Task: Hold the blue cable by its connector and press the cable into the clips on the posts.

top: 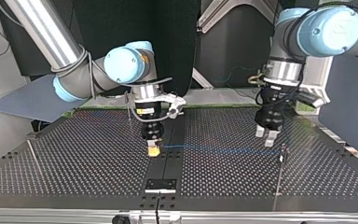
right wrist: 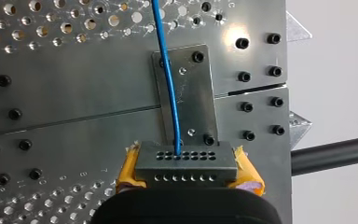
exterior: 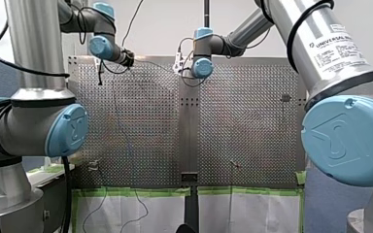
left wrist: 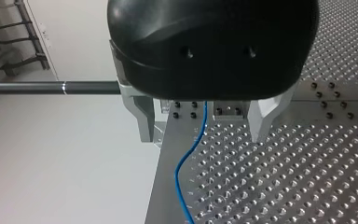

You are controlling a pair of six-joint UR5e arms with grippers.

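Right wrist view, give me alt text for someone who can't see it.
My right gripper, yellow-padded, clamps a grey connector, from which the blue cable runs ahead across a bolted metal plate on the perforated table.

Blue cable (left wrist: 185, 161) under parted gripper (left wrist: 203, 137)

Blue cable (left wrist: 189, 154) end hidden behind left gripper (left wrist: 204, 140) — clip (top: 283, 148) on post (top: 279, 177) too small.

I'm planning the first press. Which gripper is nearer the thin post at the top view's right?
Left. My left gripper hovers just beside the post, jaws open astride the blue cable; my right gripper is far along the cable, shut on the connector.
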